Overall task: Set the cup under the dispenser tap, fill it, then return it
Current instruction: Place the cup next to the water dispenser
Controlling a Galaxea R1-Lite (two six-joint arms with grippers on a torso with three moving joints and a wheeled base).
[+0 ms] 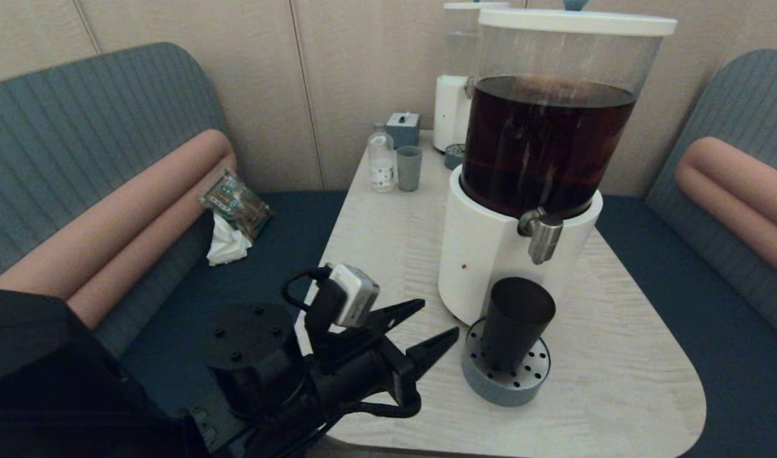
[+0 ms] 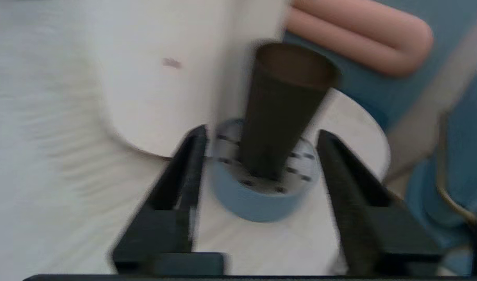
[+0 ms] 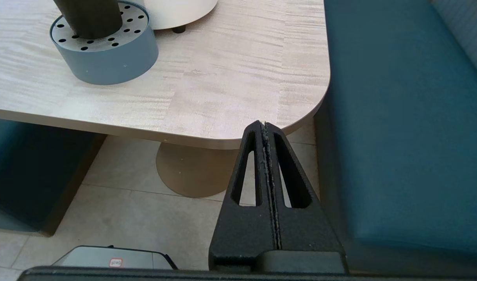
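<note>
Black tapered cup [image 1: 515, 321] stands upright, rim widest.

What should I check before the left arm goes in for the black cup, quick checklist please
1. Cup upright on the perforated grey drip tray: ok.
2. Cup below the dispenser tap: ok.
3. Left tool open and empty, short of the cup: ok.
4. Cup lined up between its fingers in the left wrist view: ok.
5. Cup filled: cannot tell.
6. Right tool shut, parked off the table edge: ok.
</note>
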